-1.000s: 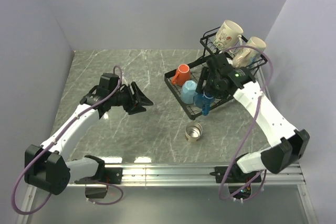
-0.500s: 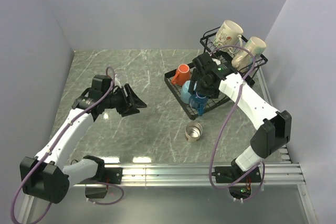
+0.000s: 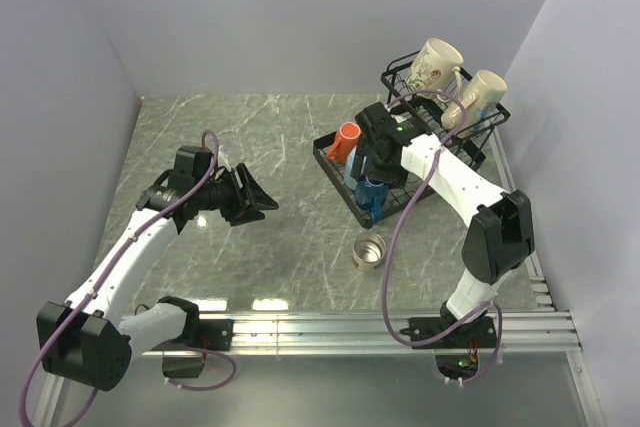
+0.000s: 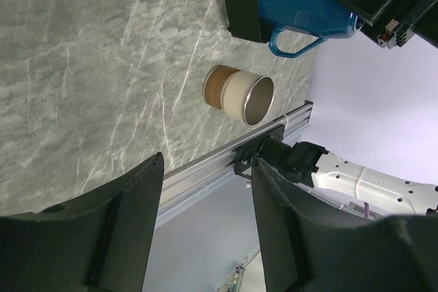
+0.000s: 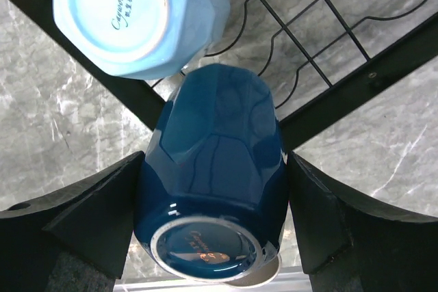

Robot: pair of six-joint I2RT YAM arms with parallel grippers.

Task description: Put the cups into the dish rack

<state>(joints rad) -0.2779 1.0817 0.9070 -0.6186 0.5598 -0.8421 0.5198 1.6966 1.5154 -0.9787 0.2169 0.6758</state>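
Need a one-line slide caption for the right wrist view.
Right gripper holds dark blue mug over rack edge, beside upturned light blue mug.

Above the marble table [image 3: 240,127], the left gripper [image 3: 266,209] hovers with jaws spread, well apart from the dish rack [image 3: 330,169]. The right gripper [image 3: 372,177] is down on a dark blue mug [image 3: 373,199] at the rack's near rim. An orange mug [image 3: 347,137] lies in the lower tray; a steel cup [image 3: 369,250] rests on the table nearby.
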